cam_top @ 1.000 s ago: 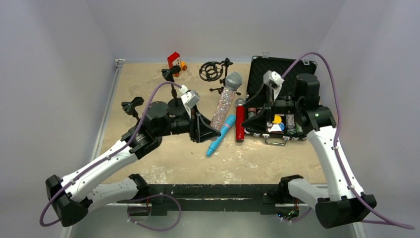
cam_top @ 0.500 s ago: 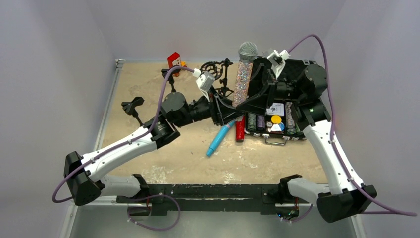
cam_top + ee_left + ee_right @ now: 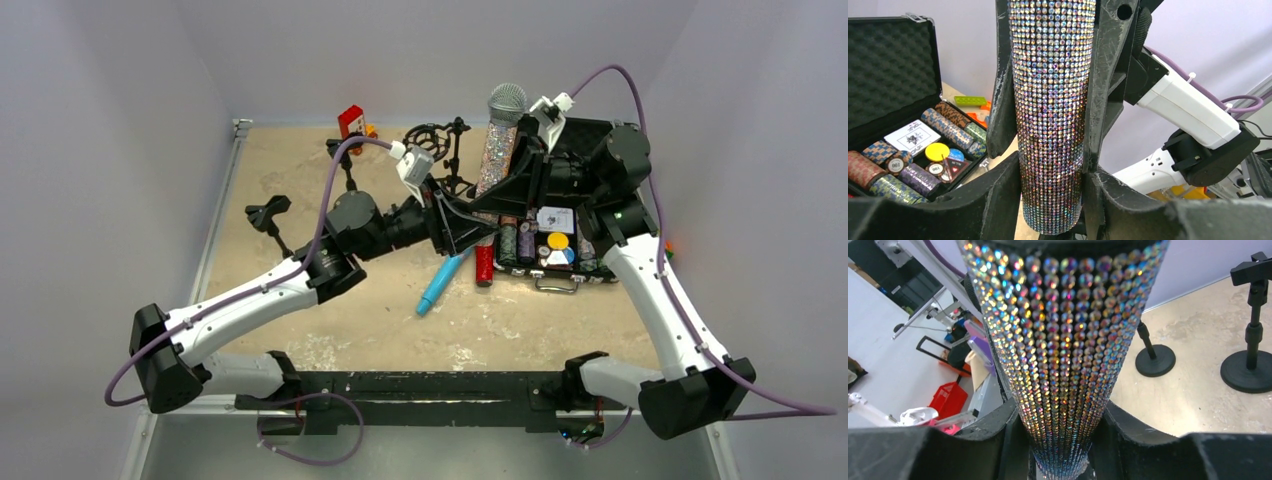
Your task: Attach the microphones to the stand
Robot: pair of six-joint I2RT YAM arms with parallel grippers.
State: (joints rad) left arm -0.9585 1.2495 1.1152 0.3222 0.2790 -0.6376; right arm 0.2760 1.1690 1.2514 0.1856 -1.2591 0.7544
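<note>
Top external view showed both arms meeting mid-air, left hand [image 3: 484,228] and right hand [image 3: 492,195] each around the near-upright silver-glitter microphone [image 3: 498,150].

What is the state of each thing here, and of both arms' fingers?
Silver-glitter stick microphone: upright, lifted off the table.
Light blue stick microphone: lying on the table.
Red-glitter stick microphone: lying beside the case.
Black hard case: open, chips inside.
Black microphone stands: upright, empty.
Left fingers: opening to let go of the silver-glitter microphone.
Right fingers: shut on it, higher up.
</note>
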